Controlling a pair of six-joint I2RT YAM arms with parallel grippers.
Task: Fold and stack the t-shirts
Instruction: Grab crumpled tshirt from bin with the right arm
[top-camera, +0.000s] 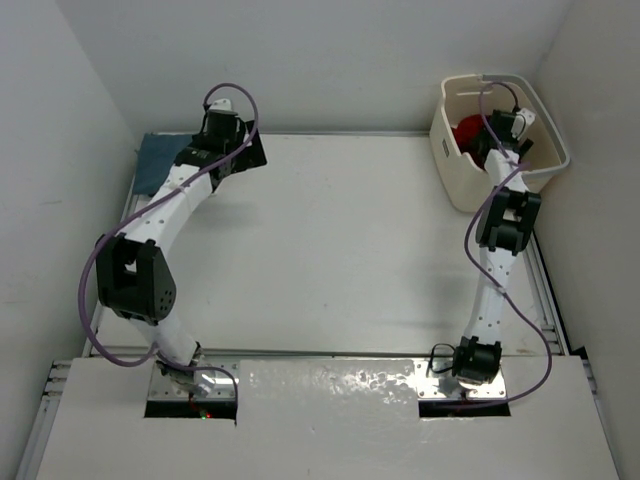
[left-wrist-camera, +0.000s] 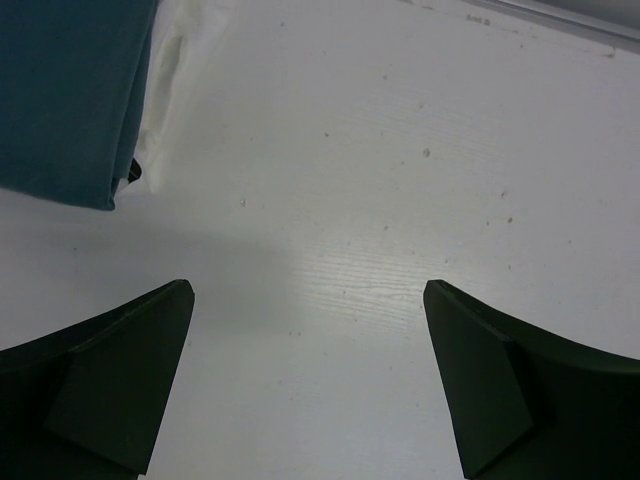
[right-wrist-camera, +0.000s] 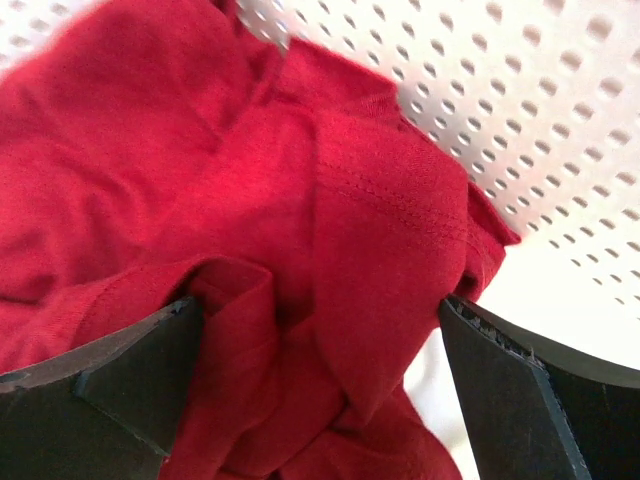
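The red t-shirt (right-wrist-camera: 300, 200) lies crumpled in the cream perforated basket (right-wrist-camera: 560, 90) at the far right (top-camera: 452, 185). My right gripper (right-wrist-camera: 320, 305) is down in the basket, jaws open wide on either side of a bunch of red cloth. The red t-shirt also shows in the top view (top-camera: 467, 131) beside the right gripper (top-camera: 497, 145). The folded blue-grey t-shirt (left-wrist-camera: 60, 90) lies on the white t-shirt (left-wrist-camera: 170, 90) at the far left corner (top-camera: 157, 160). My left gripper (left-wrist-camera: 308, 290) is open and empty over bare table, just right of that stack (top-camera: 237, 150).
The white table (top-camera: 340, 240) runs between the stack and the basket. Walls stand close at the left, back and right. A metal rail (left-wrist-camera: 560, 15) edges the table's far side.
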